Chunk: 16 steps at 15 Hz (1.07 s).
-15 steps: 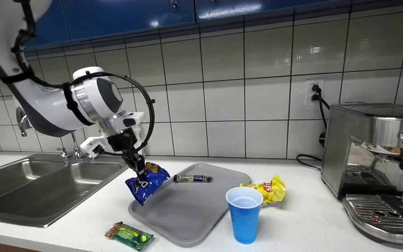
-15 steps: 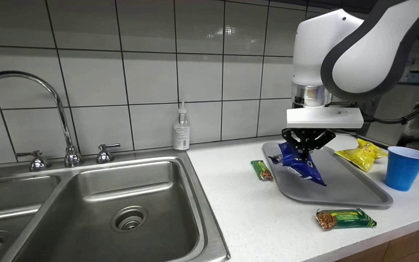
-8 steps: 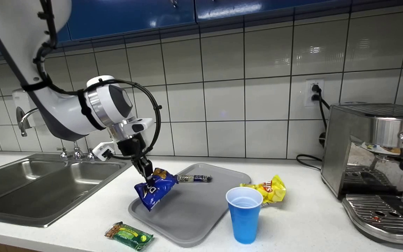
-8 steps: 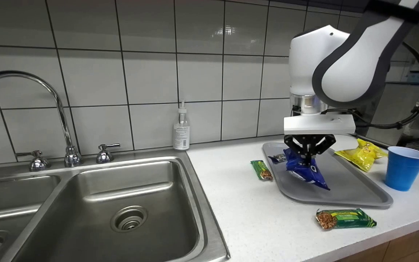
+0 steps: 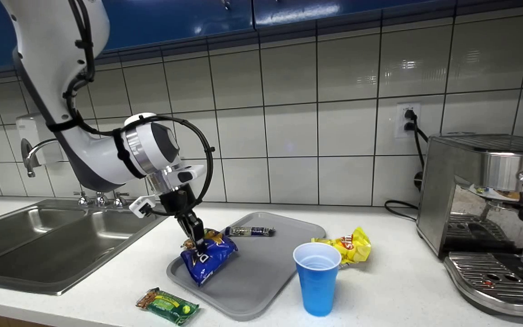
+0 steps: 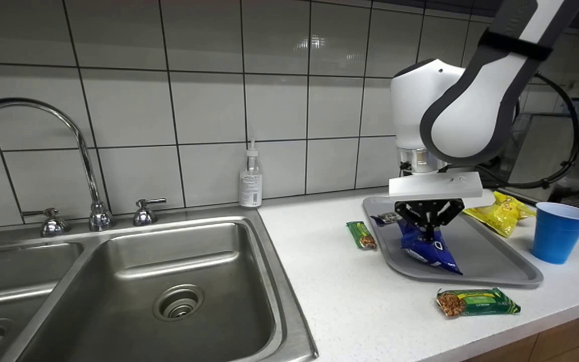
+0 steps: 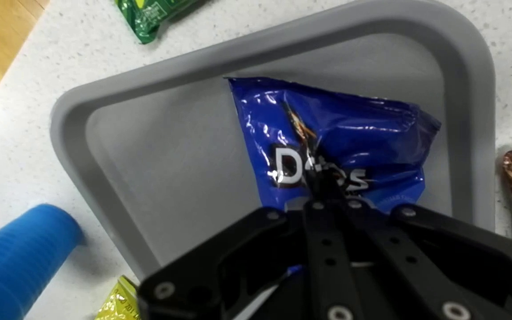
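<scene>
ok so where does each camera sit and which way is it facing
An exterior view: seemingly in front of the counter, facing the wall, tray near mid-picture, coffee machine at right; arm and claw show.
An exterior view: seemingly in front of the sink, also facing the wall, tray at picture right; arm and claw show.
Wrist view: mounted just behind the claw, looking down at the blue bag and tray; only the claw shows, from the bottom edge.
Shared: both exterior views show the wall, sink, tray, cup, yellow bag and blue bag.
</scene>
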Available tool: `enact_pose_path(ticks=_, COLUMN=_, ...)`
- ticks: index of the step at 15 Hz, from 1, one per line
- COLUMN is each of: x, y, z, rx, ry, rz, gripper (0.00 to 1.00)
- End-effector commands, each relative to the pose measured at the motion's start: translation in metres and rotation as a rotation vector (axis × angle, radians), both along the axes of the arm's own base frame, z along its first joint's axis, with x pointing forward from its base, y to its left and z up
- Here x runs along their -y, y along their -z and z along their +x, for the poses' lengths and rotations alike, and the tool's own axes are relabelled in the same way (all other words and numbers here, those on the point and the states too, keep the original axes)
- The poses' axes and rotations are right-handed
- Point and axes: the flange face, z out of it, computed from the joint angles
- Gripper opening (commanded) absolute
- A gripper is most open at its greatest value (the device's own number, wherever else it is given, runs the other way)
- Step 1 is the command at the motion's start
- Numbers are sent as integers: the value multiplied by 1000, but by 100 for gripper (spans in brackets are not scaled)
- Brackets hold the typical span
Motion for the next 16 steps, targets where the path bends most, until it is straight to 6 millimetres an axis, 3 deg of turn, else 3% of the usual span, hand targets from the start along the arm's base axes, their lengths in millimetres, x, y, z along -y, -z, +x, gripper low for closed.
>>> enact_pose_path(ticks=1, x=7, y=5, z=10, rx=-20, ry=44, rz=-33, gripper=0)
enact_pose_path(ticks=6, x=13, y=7, z=17, rx=-25, ry=64, rz=-49, gripper=0)
enact_pose_path(ticks=7, x=14, y=7, z=18, rx=-26, ry=66, rz=-49, gripper=26)
enact_pose_path(ticks=8, x=14, y=6, z=19, rx=-27, ry=66, rz=-49, gripper=27)
enact_pose_path(ticks=16, x=12, y=-7, z=14, rx=0, ry=49, rz=-32, gripper=85)
